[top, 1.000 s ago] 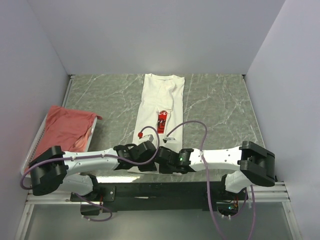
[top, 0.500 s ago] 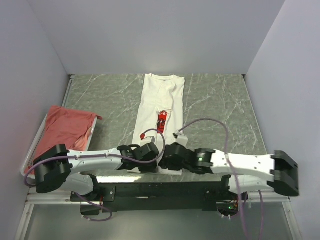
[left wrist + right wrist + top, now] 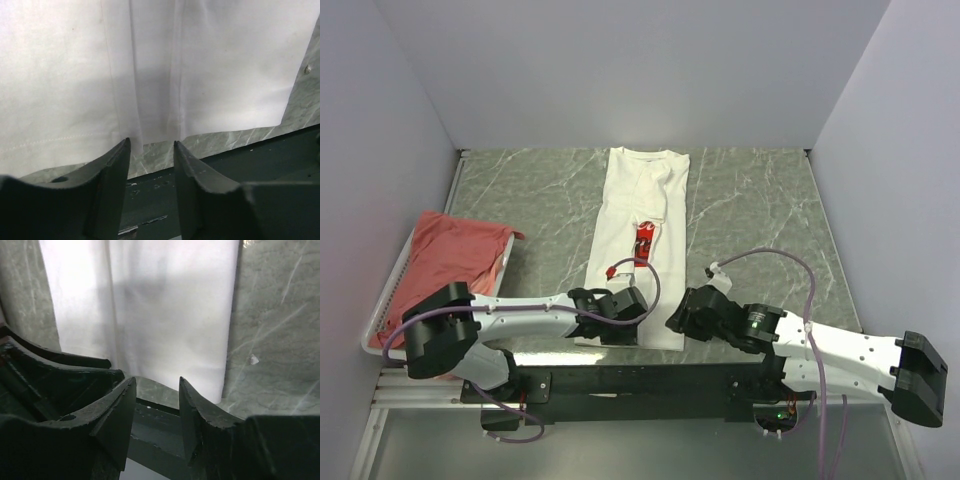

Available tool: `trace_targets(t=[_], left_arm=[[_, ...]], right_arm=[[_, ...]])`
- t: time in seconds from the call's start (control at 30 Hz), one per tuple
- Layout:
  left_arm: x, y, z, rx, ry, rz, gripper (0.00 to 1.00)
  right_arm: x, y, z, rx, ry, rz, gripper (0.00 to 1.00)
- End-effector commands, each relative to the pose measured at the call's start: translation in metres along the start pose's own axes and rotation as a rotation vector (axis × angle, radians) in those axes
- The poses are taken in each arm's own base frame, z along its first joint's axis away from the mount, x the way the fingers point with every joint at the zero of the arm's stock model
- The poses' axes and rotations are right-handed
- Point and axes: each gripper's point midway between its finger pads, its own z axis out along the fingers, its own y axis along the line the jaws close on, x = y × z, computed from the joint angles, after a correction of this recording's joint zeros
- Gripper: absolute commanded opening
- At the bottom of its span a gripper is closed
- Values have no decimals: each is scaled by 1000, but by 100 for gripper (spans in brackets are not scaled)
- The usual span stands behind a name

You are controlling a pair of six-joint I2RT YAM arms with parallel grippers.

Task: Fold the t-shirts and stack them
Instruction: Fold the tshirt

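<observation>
White tee: the white cotton short-sleeved t-shirt (image 3: 640,200) lies flat on the grey marbled tabletop (image 3: 760,210), folded lengthwise into one long narrow strip, with its collar end toward the far wall and its hem at the near edge

Print: a sliver of the red rectangular chest print (image 3: 644,243) shows along the fold, about halfway down the strip

Salmon tees: the salmon-red cotton t-shirts (image 3: 450,260) sit heaped in the white wire basket (image 3: 390,290) at the left side, well apart from the white tee; from here I cannot tell how many are in the heap

Left gripper: the left gripper (image 3: 151,150) sits low over the near hem, toward the strip's left half; its two dark fingers (image 3: 112,170) stand parted with nothing between them, and the hem lies just beyond the tips

Left wrist view: a lengthwise crease runs up the white cloth, a thin band of tabletop shows below the hem, and the dark rail (image 3: 250,155) lies nearer still

Right gripper: the right gripper (image 3: 157,387) hangs by the strip's near right corner, jaws apart and holding nothing; the corner of the cloth lies just past its right finger (image 3: 197,410)

Arms: both reach in low from the near edge, the left gripper just beside the right one, the two not touching
</observation>
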Motion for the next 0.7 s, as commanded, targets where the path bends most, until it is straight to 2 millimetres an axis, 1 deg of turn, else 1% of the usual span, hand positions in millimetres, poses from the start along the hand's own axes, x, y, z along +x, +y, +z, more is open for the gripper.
trace_targets(t=[0.0,0.07,0.2,0.4,0.5,0.57,0.67], left_arm=[[-7,-6,-2,-15,-34,37,44],[-5,-2,2,-35,-30,39,38],[-2,2,4,-59,-35,50,33],[2,1,6,-63,-33,65,19],[1,-2,4,-59,-40,65,10],[0,-3,2,-55,-43,67,1],[0,-6,-2,-43,-45,72,1]], right_arm=[[1,3,4,-25,2,29,47],[3,3,6,-31,12,29,47],[5,3,7,-36,15,29,47],[7,2,9,-33,26,22,46],[9,2,10,-36,31,22,46],[10,2,11,-39,33,24,46],[9,0,11,-31,32,26,46]])
